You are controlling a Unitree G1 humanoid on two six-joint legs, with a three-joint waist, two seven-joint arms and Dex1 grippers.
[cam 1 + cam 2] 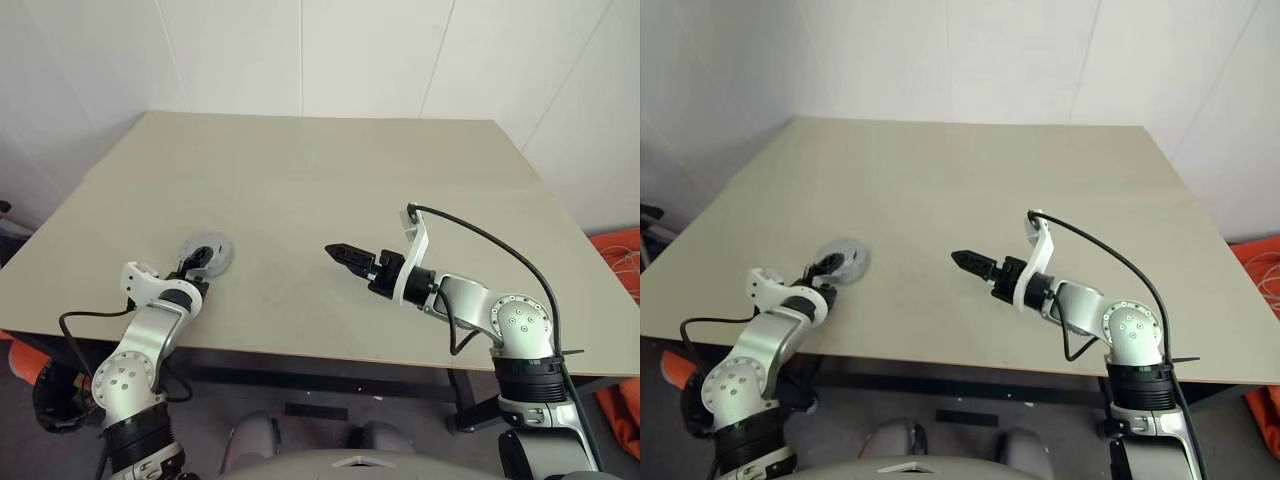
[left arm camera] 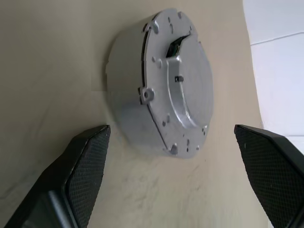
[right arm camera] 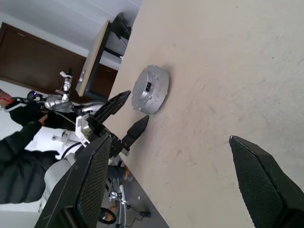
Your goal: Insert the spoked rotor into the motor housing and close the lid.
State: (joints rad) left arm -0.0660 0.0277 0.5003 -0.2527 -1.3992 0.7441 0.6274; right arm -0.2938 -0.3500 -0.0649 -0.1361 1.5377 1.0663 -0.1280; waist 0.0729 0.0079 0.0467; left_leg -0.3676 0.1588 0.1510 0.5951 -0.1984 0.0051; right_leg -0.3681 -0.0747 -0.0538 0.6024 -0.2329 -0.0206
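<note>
The motor housing [image 2: 126, 111] is a low round silvery case that rests on the tan table [image 1: 330, 170] near its left front. The lid [image 2: 183, 80], a silvery-grey disc with a small cut-out, lies flush on top of it. The spoked rotor is hidden. My left gripper [image 1: 197, 262] stands open just short of the housing [image 1: 207, 250], its fingers [image 2: 88, 161] apart and touching nothing. My right gripper [image 1: 343, 254] hovers open over the middle of the table, pointing left toward the housing [image 3: 151, 89], with nothing between its fingers [image 3: 92, 180].
The table's front edge [image 1: 330, 355] runs close under both arms. A black cable [image 1: 490, 245] arcs over the right forearm. Orange items [image 1: 620, 250] lie on the floor at the right. A person in dark sleeves [image 3: 19, 142] shows beyond the table in the right wrist view.
</note>
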